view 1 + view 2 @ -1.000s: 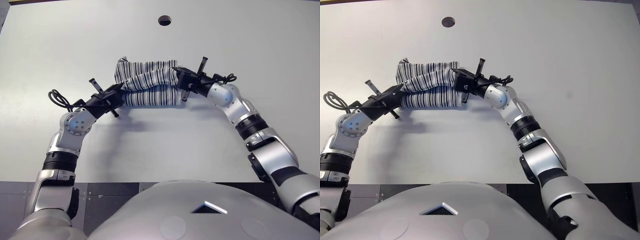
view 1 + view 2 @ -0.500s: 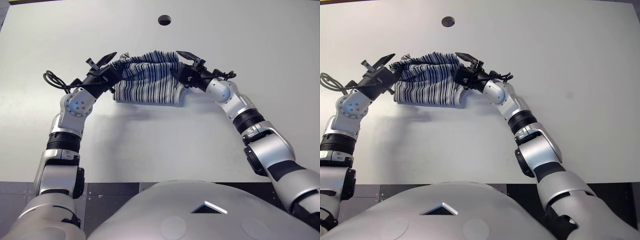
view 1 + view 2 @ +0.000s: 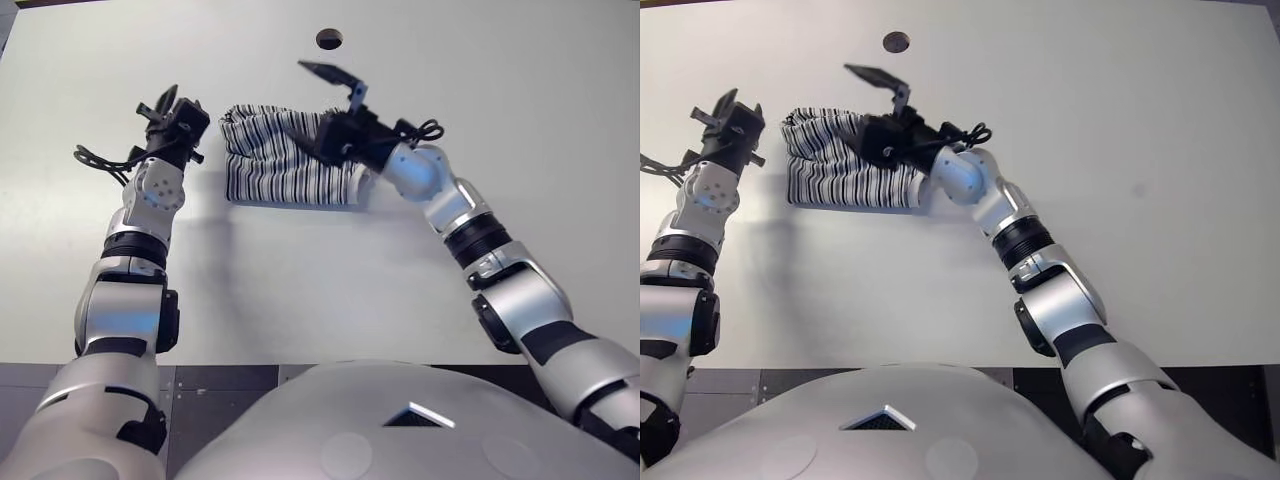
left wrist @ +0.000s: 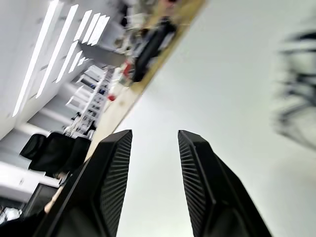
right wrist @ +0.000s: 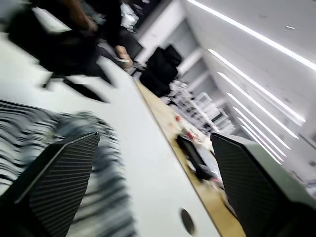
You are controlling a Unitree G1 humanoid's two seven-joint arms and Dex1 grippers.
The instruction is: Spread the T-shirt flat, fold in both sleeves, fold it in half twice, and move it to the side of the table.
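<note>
The striped T-shirt (image 3: 285,165) lies folded into a compact rectangle on the white table (image 3: 320,280), toward its far middle. My left gripper (image 3: 165,105) is open with nothing in it, a little to the left of the shirt and apart from it. My right gripper (image 3: 312,103) is open wide at the shirt's right part, one finger raised high, the other low over the cloth. In the right wrist view the open right gripper (image 5: 153,148) has the shirt (image 5: 34,123) below it. The left wrist view has open fingers (image 4: 116,168) and the blurred shirt (image 4: 296,98).
A dark round hole (image 3: 328,39) sits in the table just beyond the shirt. Bare tabletop stretches to the right (image 3: 540,130) and along the near side. Past the far edge lie chairs and room clutter (image 5: 163,69).
Both grippers carried the near edge of the shirt over to the far side and let go. The left gripper drew away to the left; the right opened wide above the shirt.
</note>
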